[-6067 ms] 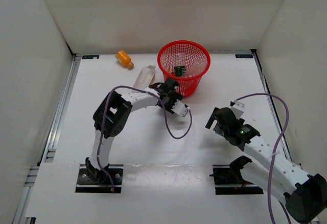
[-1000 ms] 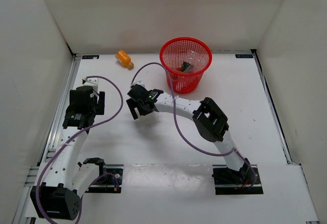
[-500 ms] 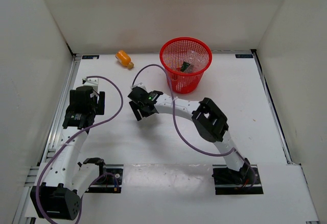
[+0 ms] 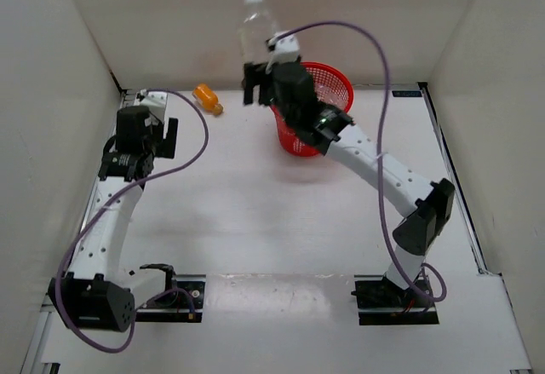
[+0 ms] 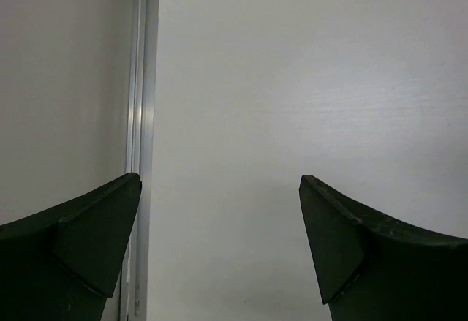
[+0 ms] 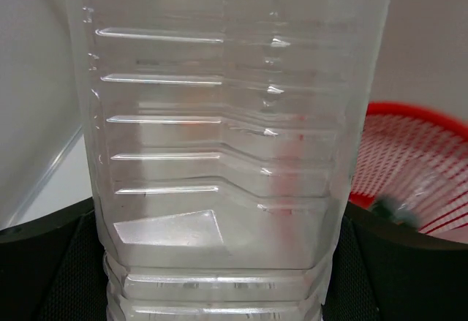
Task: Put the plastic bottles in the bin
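Note:
My right gripper [image 4: 258, 86] is raised high over the back of the table, shut on a large clear squarish bottle [image 4: 255, 29] that stands upright with its white cap up. In the right wrist view the ribbed bottle [image 6: 227, 153] fills the space between the jaws. The red mesh bin [image 4: 337, 84] stands just right of and below the held bottle, and its rim [image 6: 420, 120] shows past the bottle. An orange bottle [image 4: 207, 98] lies on the table at the back left. My left gripper [image 4: 162, 140] hovers open near the left edge with nothing in it, its fingers [image 5: 80, 240] wide apart.
White walls enclose the table on three sides. A metal rail [image 5: 142, 116] runs along the left edge beside my left gripper. The right arm's purple cable [image 4: 383, 76] arches over the bin.
The right arm has swung up from low over the table's middle to high beside the bin, now with the clear bottle in its jaws. The left arm has shifted slightly toward the back.

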Robot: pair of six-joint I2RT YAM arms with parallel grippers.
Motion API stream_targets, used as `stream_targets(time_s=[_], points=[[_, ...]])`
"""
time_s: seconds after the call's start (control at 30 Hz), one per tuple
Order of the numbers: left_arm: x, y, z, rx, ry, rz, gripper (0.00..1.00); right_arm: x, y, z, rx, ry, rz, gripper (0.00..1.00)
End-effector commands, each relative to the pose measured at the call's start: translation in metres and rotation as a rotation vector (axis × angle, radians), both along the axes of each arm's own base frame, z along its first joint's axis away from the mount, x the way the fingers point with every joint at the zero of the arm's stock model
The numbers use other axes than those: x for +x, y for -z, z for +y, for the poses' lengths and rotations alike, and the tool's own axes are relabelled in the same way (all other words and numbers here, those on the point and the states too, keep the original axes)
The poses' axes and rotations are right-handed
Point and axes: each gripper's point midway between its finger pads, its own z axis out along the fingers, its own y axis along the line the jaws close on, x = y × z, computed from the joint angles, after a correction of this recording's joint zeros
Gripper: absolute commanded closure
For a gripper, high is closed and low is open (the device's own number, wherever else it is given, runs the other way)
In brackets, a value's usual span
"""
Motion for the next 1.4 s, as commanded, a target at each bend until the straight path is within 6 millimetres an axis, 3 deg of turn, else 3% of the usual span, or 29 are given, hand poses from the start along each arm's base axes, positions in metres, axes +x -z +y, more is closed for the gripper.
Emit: stream_targets(time_s=[0.0, 0.03, 0.1, 0.17, 0.23, 0.27, 0.3, 0.37, 0.4, 0.5, 0.63, 0.67, 0.7, 0.73, 0.87, 1.0, 1.1, 1.13, 1.17, 1.37], points=[[0.036, -0.015, -0.026, -0.028, 0.157, -0.008, 0.00, 0.056, -0.012, -0.051, -0.020, 0.183, -0.077, 0.72], [0.045, -0.015, -0.034, -0.011, 0.203, 0.003, 0.00, 0.074, 0.000, -0.066, -0.039, 0.225, -0.061, 0.70], [0.070, -0.018, -0.046, -0.005, 0.263, 0.015, 0.00, 0.087, 0.014, -0.081, -0.063, 0.260, -0.025, 0.64], [0.090, -0.017, -0.070, -0.004, 0.344, 0.023, 0.00, 0.105, 0.038, -0.100, -0.052, 0.317, 0.035, 0.61], [0.127, -0.015, -0.080, 0.014, 0.338, 0.033, 0.00, 0.117, 0.061, -0.118, -0.060, 0.363, 0.090, 0.61], [0.140, -0.013, -0.084, 0.030, 0.341, 0.037, 0.00, 0.119, 0.067, -0.121, -0.049, 0.368, 0.105, 0.61], [0.166, -0.007, -0.093, 0.051, 0.347, 0.042, 0.00, 0.120, 0.074, -0.125, -0.057, 0.369, 0.117, 0.61], [0.193, -0.001, -0.093, 0.129, 0.336, 0.051, 0.00, 0.119, 0.096, -0.123, -0.068, 0.336, 0.178, 0.55], [0.217, 0.008, -0.098, 0.167, 0.341, 0.055, 0.00, 0.117, 0.099, -0.121, -0.073, 0.320, 0.191, 0.52], [0.258, 0.026, -0.093, 0.367, 0.371, 0.083, 0.00, 0.109, 0.128, -0.117, -0.112, 0.287, 0.266, 0.43], [0.289, 0.045, -0.087, 0.598, 0.463, 0.133, 0.00, 0.102, 0.140, -0.118, -0.109, 0.276, 0.300, 0.33], [0.292, 0.053, -0.087, 0.648, 0.509, 0.155, 0.00, 0.101, 0.140, -0.116, -0.107, 0.268, 0.302, 0.26], [0.297, 0.053, -0.087, 0.751, 0.581, 0.171, 0.00, 0.101, 0.140, -0.116, -0.107, 0.268, 0.302, 0.25], [0.297, 0.067, -0.088, 0.796, 0.632, 0.206, 0.00, 0.100, 0.141, -0.114, -0.104, 0.255, 0.305, 0.23], [0.302, 0.078, -0.094, 0.988, 0.808, 0.228, 0.00, 0.101, 0.151, -0.115, -0.130, 0.237, 0.339, 0.04], [0.315, 0.072, -0.085, 1.152, 0.936, 0.206, 0.00, 0.099, 0.128, -0.117, -0.094, 0.254, 0.325, 0.00], [0.319, 0.074, -0.075, 1.311, 1.047, 0.235, 0.00, 0.090, 0.095, -0.110, -0.061, 0.220, 0.264, 0.00], [0.322, 0.070, -0.079, 1.378, 1.091, 0.221, 0.00, 0.084, 0.076, -0.108, -0.048, 0.207, 0.232, 0.00], [0.323, 0.069, -0.080, 1.408, 1.108, 0.223, 0.00, 0.082, 0.071, -0.109, -0.050, 0.204, 0.220, 0.00], [0.318, 0.101, -0.083, 1.580, 1.362, 0.218, 0.00, 0.063, 0.030, -0.122, -0.003, 0.200, 0.160, 0.00]])
